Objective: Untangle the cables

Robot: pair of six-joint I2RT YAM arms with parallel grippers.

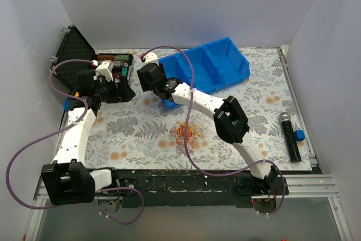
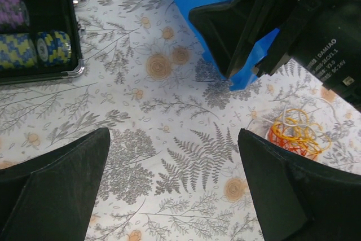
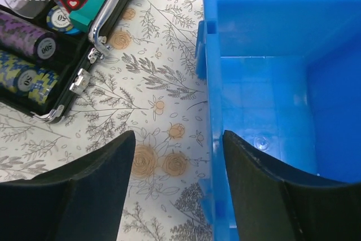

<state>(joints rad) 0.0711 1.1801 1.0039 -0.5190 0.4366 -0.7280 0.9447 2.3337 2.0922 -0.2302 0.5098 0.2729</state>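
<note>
Top external: the cables [image 1: 188, 133] lie in one small tangled heap on the counter [image 1: 141, 134], roughly mid-way across, on the near side of the blue bin [image 1: 217, 66] and just to the near side of the right arm's forearm. Neither hand touches them. Left wrist view shows the heap at its right edge, with loops of orange-yellow, red and white wound through each other, flat on the flowered cloth. Left hand [image 2: 174, 134]: fingers wide apart, nothing between them but bare cloth, held above the counter between the open chip case [image 1: 113, 62] and the bin; the cables are off to its right, well clear of both fingers. Right hand [image 3: 178, 134]: fingers also spread, nothing gripped. It hangs over the bin's left corner, with the bin wall running between the two fingers in its own view. I cannot tell whether it touches the plastic. The two hands sit close together near the far-left part of the counter. The chip case stands with its lid up at the far-left corner, stacks of purple and blue-yellow chips in its rows. A black microphone [image 1: 290, 137] lies along the right side, a small blue block [image 1: 300, 135] just beside it.
</note>
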